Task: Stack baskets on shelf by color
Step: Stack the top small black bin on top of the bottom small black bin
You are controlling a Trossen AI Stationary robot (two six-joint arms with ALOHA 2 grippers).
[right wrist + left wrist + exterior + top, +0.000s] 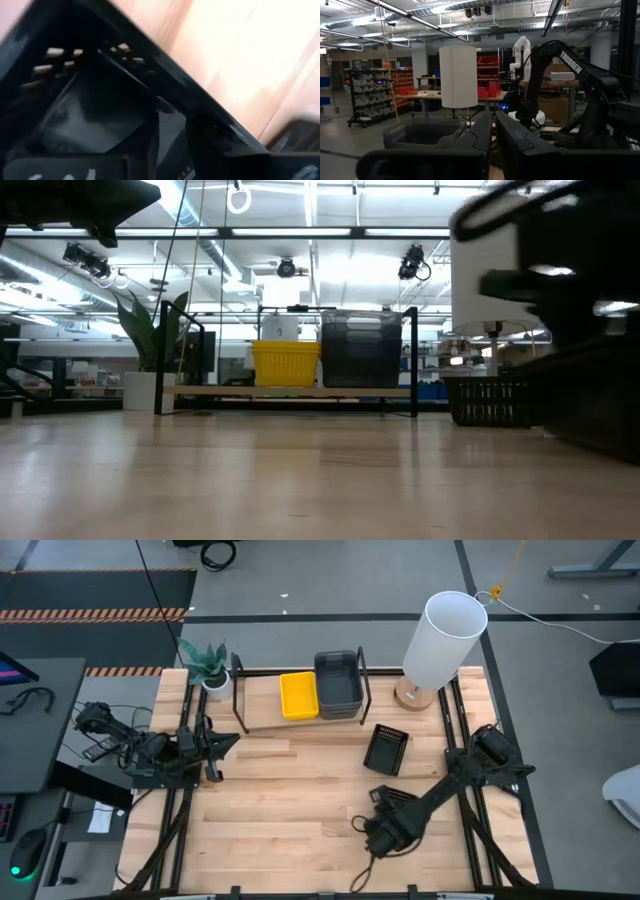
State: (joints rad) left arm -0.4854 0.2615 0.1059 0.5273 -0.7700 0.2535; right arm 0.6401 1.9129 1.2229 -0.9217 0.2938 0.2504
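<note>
The shelf (262, 712) stands at the table's far side and carries a yellow basket (298, 696) and, to its right, stacked dark grey baskets (338, 683). One black perforated basket (387, 749) lies on the table in front of the shelf's right end. My right gripper (385, 830) points down near the table's near edge, over another black perforated basket (90, 115). Its fingers are closed, one on either side of that basket's wall (210, 112). My left gripper (215, 745) waits shut at the table's left, holding nothing. My right gripper comes from above with one finger (147, 145) inside the black basket and the other (205, 150) outside its wall. The basket lies flat on the table. I cannot tell whether the fingers touch the wall.
A lamp with a tall white shade (445, 635) stands at the shelf's right end and a potted plant (208, 665) at its left end. Bare wooden tabletop (280, 800) lies between the shelf and the near edge.
</note>
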